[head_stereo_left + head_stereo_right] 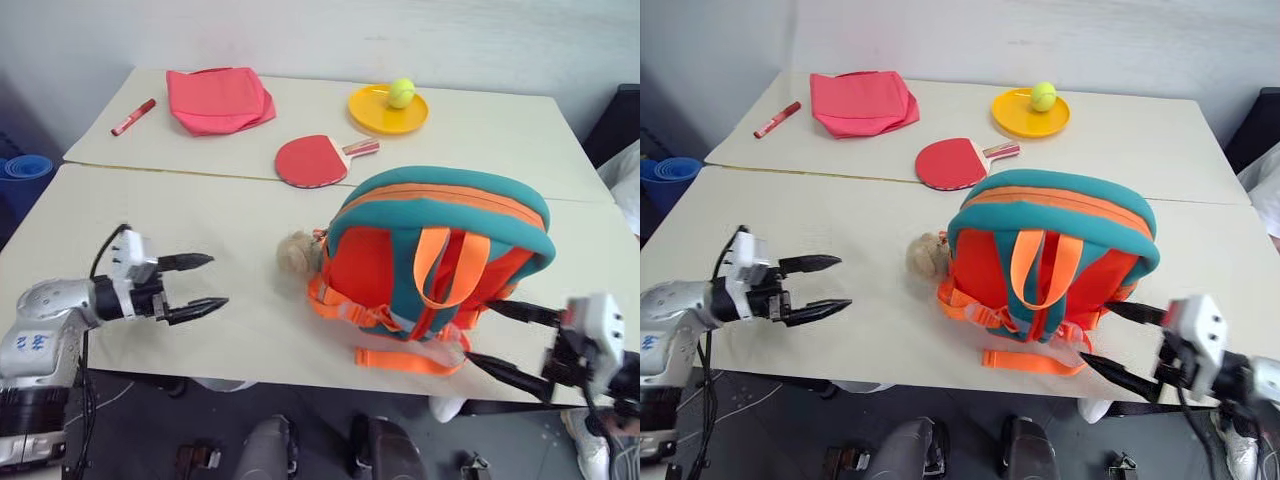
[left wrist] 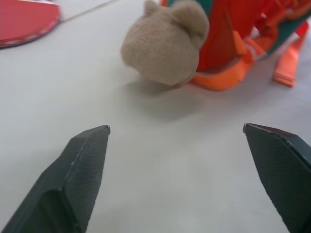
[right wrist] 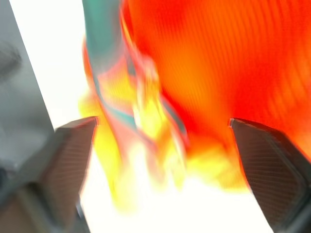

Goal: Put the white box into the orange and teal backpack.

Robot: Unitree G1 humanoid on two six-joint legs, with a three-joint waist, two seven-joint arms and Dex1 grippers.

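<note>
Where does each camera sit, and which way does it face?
Head views: on the head, looking down over the table, backpack, left gripper and right gripper, both open.
Left wrist view: along its fingers at the plush toy.
Right wrist view: along its fingers at the backpack's straps.
All share the backpack.

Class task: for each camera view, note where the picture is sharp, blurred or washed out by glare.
Left eye view: evenly lit and mostly sharp, the right gripper blurred; the backpack casts a soft shadow on the table. Left wrist view: plush toy crisp, with a soft shadow beneath. Right wrist view: heavy smear over the backpack's straps, table blown out to white; the right pincer fingers stay legible.
</note>
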